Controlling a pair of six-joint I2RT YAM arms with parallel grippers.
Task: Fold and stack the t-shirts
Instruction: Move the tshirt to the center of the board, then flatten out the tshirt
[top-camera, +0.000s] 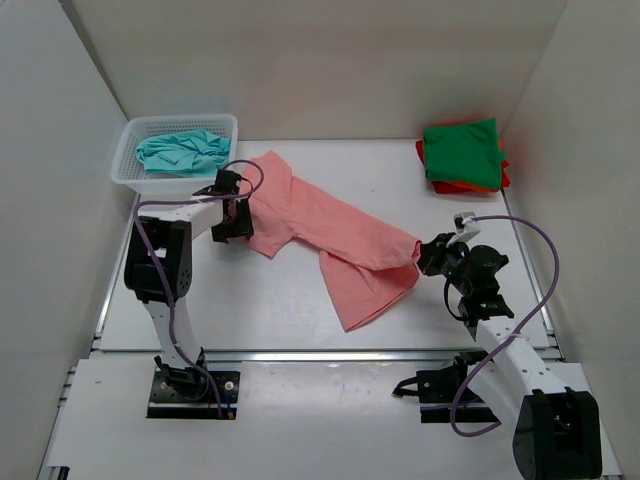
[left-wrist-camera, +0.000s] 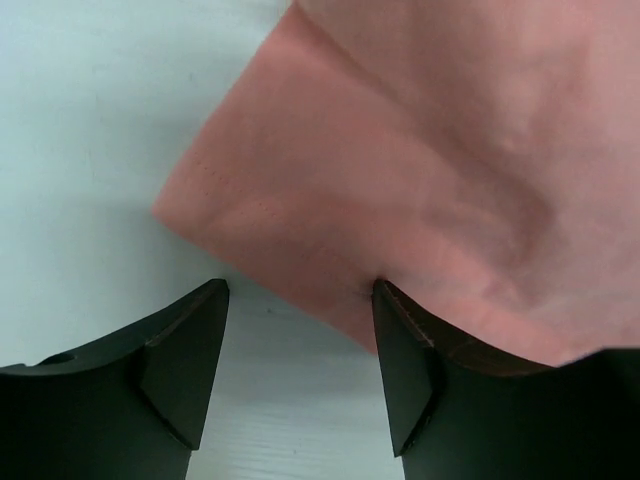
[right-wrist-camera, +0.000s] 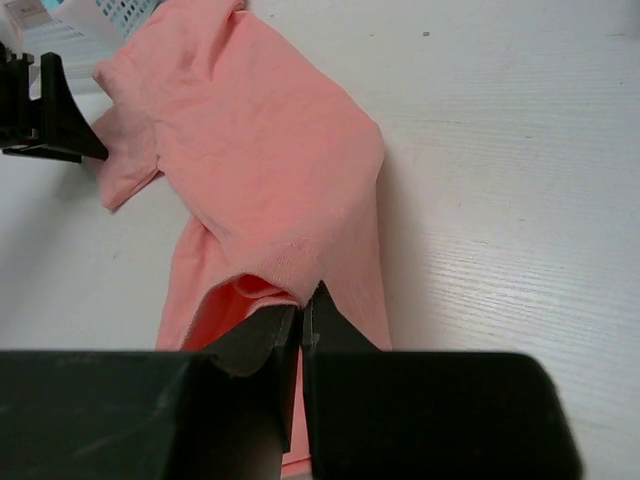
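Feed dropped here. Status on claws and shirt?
Right claw shut on edge of salmon pink cloth t-shirt. Left claw open at its sleeve, holding nothing. White plastic mesh basket just beyond left claw.

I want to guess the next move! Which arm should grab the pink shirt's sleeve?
Probably left: the left gripper is open right at the sleeve of the pink shirt, while the right gripper is shut on the shirt's other end.

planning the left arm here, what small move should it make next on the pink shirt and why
Probably ease the left gripper forward over the hemmed corner of the salmon pink t-shirt and close. Its jaws stand open with the shirt's edge between them, while the right gripper is shut on the far edge. The shirt lies rumpled, so a second grip could spread it.
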